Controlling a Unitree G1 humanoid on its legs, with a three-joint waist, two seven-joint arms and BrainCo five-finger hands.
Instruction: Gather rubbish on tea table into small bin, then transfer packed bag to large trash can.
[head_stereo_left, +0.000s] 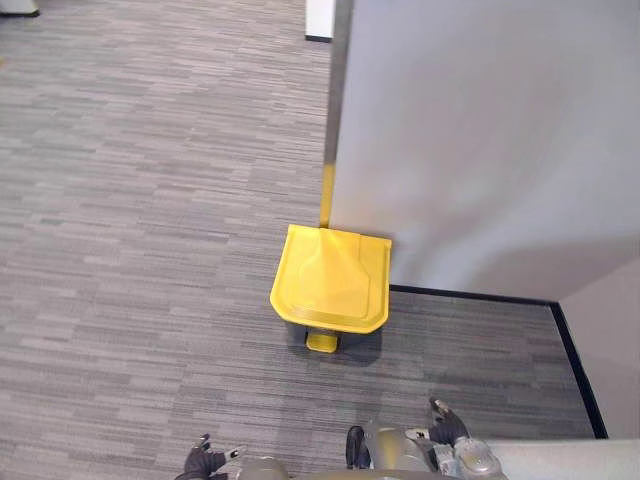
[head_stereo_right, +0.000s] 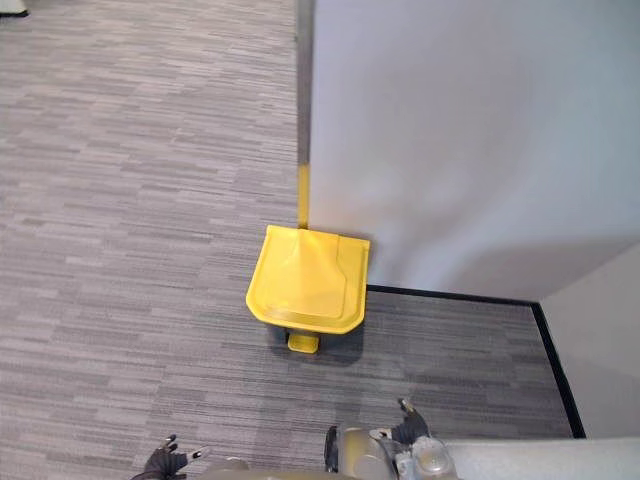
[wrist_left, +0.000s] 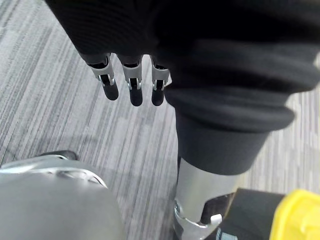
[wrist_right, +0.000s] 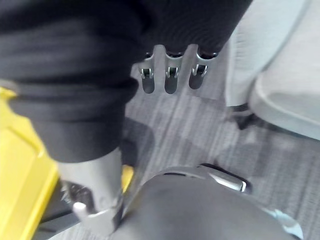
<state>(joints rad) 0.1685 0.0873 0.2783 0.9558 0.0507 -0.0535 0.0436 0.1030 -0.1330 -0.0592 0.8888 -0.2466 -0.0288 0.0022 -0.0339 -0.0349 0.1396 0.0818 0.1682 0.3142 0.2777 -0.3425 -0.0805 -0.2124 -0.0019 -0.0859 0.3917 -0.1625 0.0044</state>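
- A yellow bin (head_stereo_left: 330, 278) stands on grey striped carpet (head_stereo_left: 140, 220), its back touching the outer corner of a pale grey wall (head_stereo_left: 480, 140).
- The bin's lid (head_stereo_right: 308, 280) is down, and a yellow pedal (head_stereo_left: 322, 342) juts from the base on the side facing the robot.
- A black skirting (head_stereo_left: 470, 295) runs along the foot of the wall, from beside the bin away to the robot's right.
- The left hand (wrist_left: 131, 82) hangs low over the carpet, well short of the bin, fingers straight and loose with nothing in its grasp.
- The right hand (wrist_right: 171, 77) hangs on the other side, its fingers likewise straight and relaxed, holding nothing.
- From the right wrist, the bin's yellow side shows close by, beyond the hand.
- In the head views both hands sit at the lower edge of the scene, with open carpet between them and the bin.
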